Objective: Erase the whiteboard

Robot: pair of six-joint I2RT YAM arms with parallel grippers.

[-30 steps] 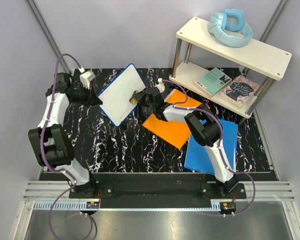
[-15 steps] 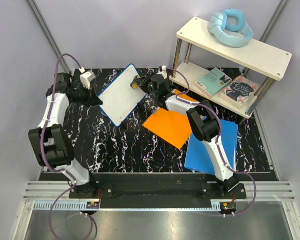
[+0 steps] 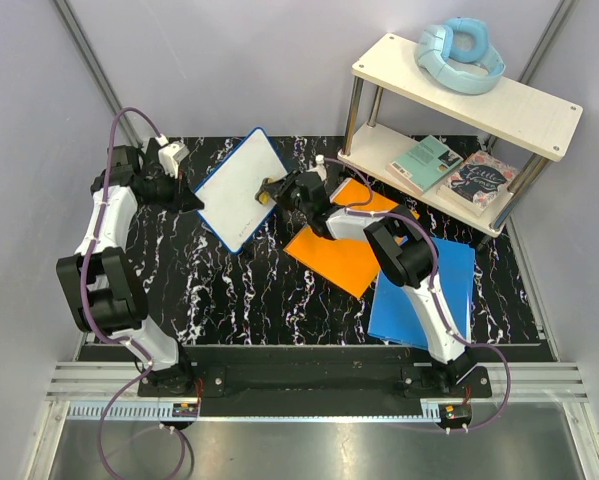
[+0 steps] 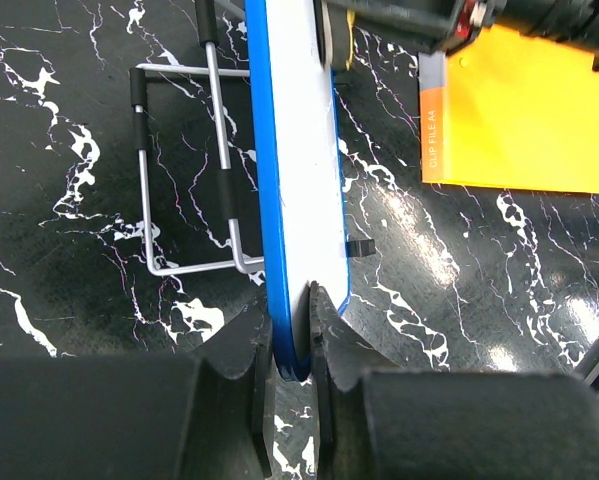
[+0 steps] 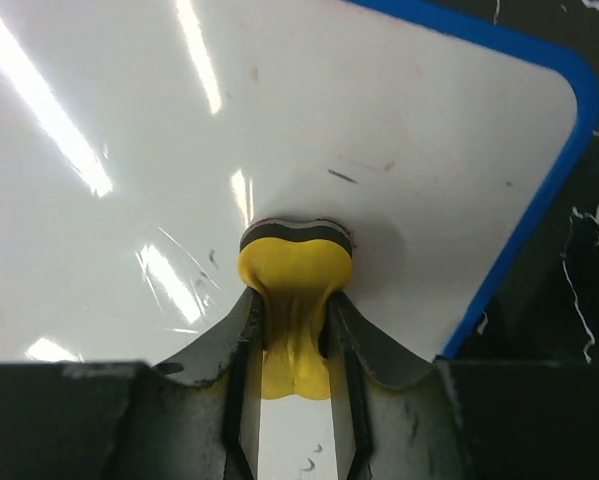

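The left gripper [image 4: 291,322] is clamping the whiteboard [image 3: 234,190] at its nine-o'clock edge. The right gripper [image 5: 293,345] is pressing a pinched yellow eraser [image 5: 295,268] on the nearly clean face, with few flecks left.

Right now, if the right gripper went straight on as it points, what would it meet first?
The whiteboard: the yellow eraser in the right gripper seems pressed to its face.

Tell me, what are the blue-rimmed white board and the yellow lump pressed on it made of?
The small rectangular blue-framed white board looks like a glossy coated panel: lamp streaks reflect sharply off it. Its rim is probably plastic. The squashed yellow eraser pad in the right end effector seems soft foam with a dark felt face, bulging where pinched.
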